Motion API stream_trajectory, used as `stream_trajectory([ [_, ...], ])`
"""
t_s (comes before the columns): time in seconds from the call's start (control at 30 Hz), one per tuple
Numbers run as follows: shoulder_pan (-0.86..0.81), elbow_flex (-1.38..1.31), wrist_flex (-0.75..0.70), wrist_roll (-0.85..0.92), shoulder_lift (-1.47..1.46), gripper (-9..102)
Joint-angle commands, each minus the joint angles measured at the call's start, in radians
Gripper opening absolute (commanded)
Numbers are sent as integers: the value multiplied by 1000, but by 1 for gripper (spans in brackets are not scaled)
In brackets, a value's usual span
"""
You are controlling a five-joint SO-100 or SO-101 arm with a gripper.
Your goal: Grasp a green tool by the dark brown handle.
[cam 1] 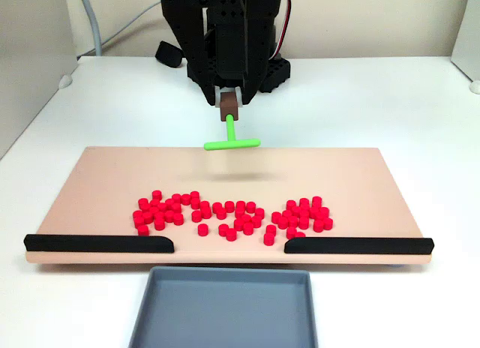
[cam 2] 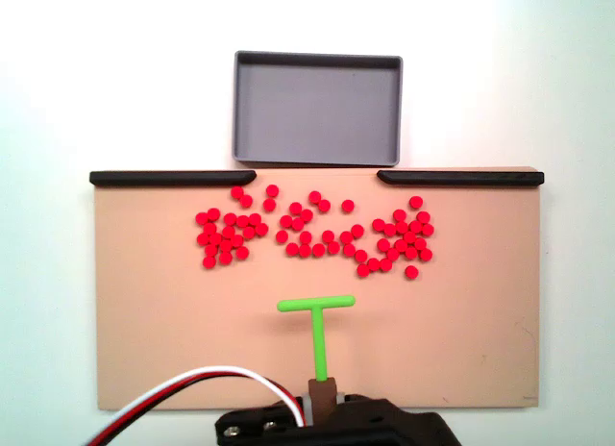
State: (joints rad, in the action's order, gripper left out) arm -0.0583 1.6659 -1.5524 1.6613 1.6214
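Pinching dark brown handle (cam 1: pixel 229 106) w/ gripper (cam 1: pixel 228 100); green tool (cam 1: pixel 232 140) hangs crossbar at 6 o'clock—keep squeeze centred, vertical.

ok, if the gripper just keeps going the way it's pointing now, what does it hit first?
The gripper is shut on the dark brown handle, with the green tool pointing down at the board. Its crossbar would likely meet the bare board first; its height above the board is unclear.
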Motion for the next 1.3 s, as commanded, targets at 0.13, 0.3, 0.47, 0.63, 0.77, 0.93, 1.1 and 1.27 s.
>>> stream_trajectory([
  [0.13, -20, -17, -2, 26, 49, 0],
  [0.3, -32, -15, -2, 3, 44, 0],
  [0.47, -34, -20, -2, -11, 43, 0],
  [0.63, -29, -29, 0, -51, 48, 0],
  [0.77, -9, -17, 0, -129, 69, 0],
  [0.93, 8, -17, 3, -147, 81, 0],
  [1.1, 12, -17, 9, -146, 66, 0],
  [1.27, 15, -23, 9, -144, 63, 0],
])
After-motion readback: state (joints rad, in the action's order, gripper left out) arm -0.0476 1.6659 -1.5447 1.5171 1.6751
